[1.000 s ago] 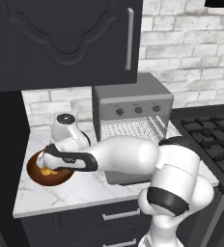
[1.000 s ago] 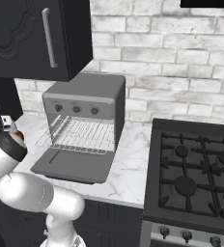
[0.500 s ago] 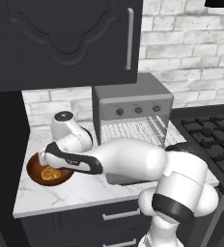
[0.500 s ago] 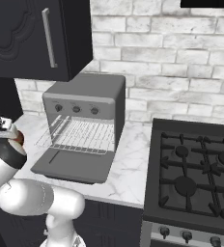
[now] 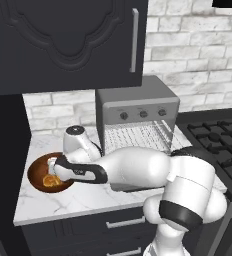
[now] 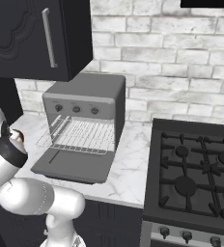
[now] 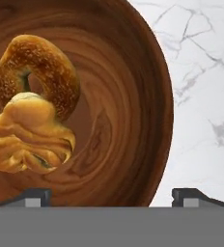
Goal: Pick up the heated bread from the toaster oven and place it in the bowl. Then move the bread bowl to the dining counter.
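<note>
The reddish-brown wooden bowl (image 5: 37, 173) sits on the marble worktop left of the grey toaster oven (image 5: 137, 107), whose door (image 6: 73, 166) hangs open over a bare wire rack. In the hand view the golden knotted bread (image 7: 29, 140) lies inside the bowl (image 7: 123, 120), leaning against a seeded bagel (image 7: 44, 67). My gripper (image 5: 55, 170) hovers low over the bowl's right side, open. One fingertip (image 7: 36, 195) is over the bowl's inside and the other stands outside the rim above the marble, so the rim runs between them.
A black gas stove (image 6: 196, 169) adjoins the worktop on the right. Dark upper cabinets (image 5: 68, 40) hang over the bowl and oven. A dark wall closes the left end, and the worktop's front edge (image 5: 78, 212) runs just below the bowl.
The hand has sunk slightly toward the bowl's rim and the elbow has swung a little. Bowl, bread and toaster oven have stayed put.
</note>
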Tool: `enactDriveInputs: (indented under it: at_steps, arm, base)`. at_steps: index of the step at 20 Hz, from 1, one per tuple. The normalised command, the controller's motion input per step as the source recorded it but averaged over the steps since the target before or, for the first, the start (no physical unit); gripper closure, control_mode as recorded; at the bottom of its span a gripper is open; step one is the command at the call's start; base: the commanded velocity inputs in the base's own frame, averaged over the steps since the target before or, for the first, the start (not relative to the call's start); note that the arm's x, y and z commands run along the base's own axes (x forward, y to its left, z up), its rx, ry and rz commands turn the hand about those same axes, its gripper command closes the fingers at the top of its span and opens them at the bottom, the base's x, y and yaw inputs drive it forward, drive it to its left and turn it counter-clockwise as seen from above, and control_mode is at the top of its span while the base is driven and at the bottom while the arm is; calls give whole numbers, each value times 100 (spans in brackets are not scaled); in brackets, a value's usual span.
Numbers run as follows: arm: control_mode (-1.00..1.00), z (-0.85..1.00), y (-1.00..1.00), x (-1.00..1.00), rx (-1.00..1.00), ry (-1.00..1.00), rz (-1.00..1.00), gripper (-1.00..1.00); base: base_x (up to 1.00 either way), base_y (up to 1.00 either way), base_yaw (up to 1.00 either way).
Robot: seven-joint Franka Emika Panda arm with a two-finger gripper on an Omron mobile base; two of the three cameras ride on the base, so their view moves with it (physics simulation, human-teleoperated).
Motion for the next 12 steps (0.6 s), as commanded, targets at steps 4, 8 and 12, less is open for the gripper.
enactDriveInputs:
  at_steps: [4,8,12]
  arm:
    - [-100,-34,14,9,1,0,-22,-100]
    - [-100,-37,9,21,0,0,-23,100]
    - [-100,-1,0,3,0,0,-3,100]
  base:
    - [0,0,0]
    - [0,0,0]
    - [0,0,0]
